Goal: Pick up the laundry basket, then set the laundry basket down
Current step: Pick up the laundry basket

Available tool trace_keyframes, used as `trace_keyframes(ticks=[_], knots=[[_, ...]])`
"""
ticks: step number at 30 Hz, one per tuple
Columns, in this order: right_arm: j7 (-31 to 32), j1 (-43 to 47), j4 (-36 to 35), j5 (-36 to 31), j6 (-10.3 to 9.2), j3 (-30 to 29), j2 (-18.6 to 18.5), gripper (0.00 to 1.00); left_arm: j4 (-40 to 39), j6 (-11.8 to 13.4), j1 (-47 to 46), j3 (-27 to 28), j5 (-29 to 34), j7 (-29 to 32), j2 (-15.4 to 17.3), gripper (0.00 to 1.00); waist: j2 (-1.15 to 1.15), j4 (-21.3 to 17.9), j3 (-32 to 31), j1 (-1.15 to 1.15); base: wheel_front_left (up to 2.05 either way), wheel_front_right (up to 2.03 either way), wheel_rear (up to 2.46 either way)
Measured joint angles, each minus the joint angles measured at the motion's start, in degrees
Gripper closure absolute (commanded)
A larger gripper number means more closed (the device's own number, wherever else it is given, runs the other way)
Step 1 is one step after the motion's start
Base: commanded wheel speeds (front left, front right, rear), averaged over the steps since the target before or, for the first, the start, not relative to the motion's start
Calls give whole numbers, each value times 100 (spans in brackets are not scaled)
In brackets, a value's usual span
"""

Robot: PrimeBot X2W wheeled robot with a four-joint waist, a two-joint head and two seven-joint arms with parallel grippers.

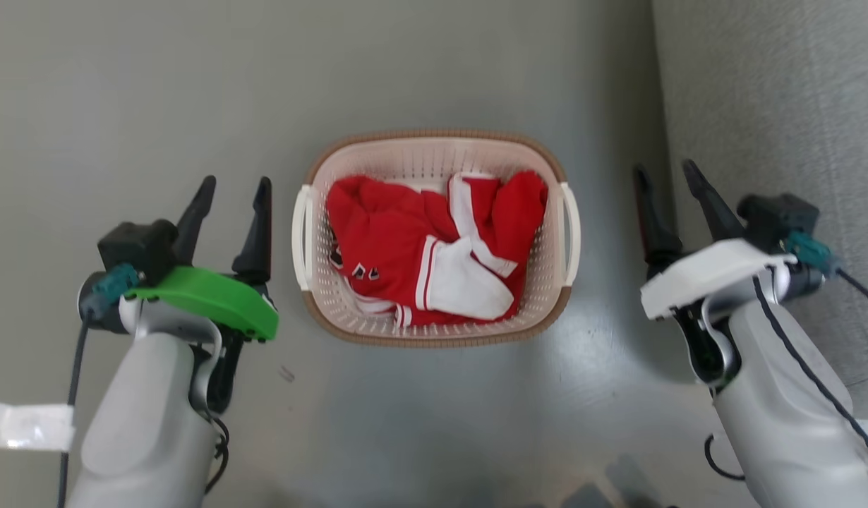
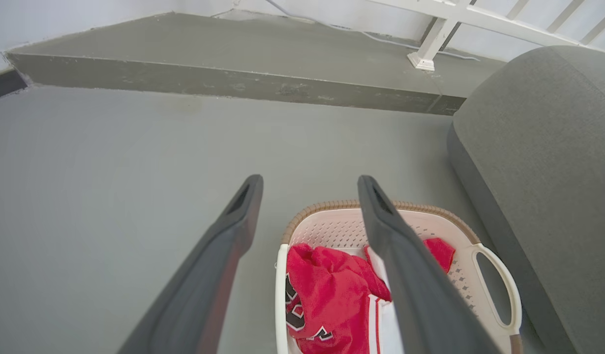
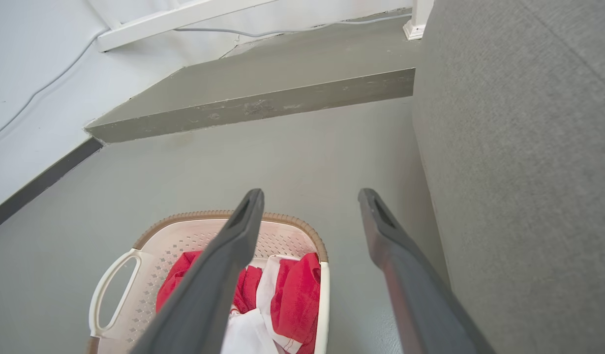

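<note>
**Laundry basket on the floor, not yet lifted**

One cream-white perforated plastic laundry basket (image 1: 434, 134) with a brown woven-look rim is seen standing on the grey floor (image 1: 434, 63). One crumpled red and white garment (image 1: 406, 240) is held in it. Its two white loop handles (image 1: 301, 236) are untouched. Two grippers are counted. The left gripper (image 1: 236, 182) is held to the basket's left and the right gripper (image 1: 664, 168) to its right, each spread and empty. Lifting and setting down are both judged still to be done.
</note>
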Motion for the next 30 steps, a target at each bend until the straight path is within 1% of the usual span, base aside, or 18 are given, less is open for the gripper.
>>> trace_keyframes(ticks=[5, 9, 17, 30], knots=[[76, -410, 352, 1, 32, 102, 85, 0, 344, -1, -344, -40, -207, 113, 74, 0, 0, 17, 368, 0, 0, 0, 0], [131, -674, 654, 21, 32, 111, 94, 0, 573, -1, -668, -204, -256, 212, 164, 0, 0, 23, 661, 0, 0, 0, 0], [253, -1241, 1174, 103, 51, 203, 177, 0, 924, -2, -1181, -465, -514, 358, 232, 0, 0, 15, 1253, 0, 0, 0, 0], [508, -1981, 2102, 183, 113, 442, 232, 0, 1405, -2, -1897, -1039, -910, 559, 247, 0, 0, 2, 2107, 1, 0, 0, 0]])
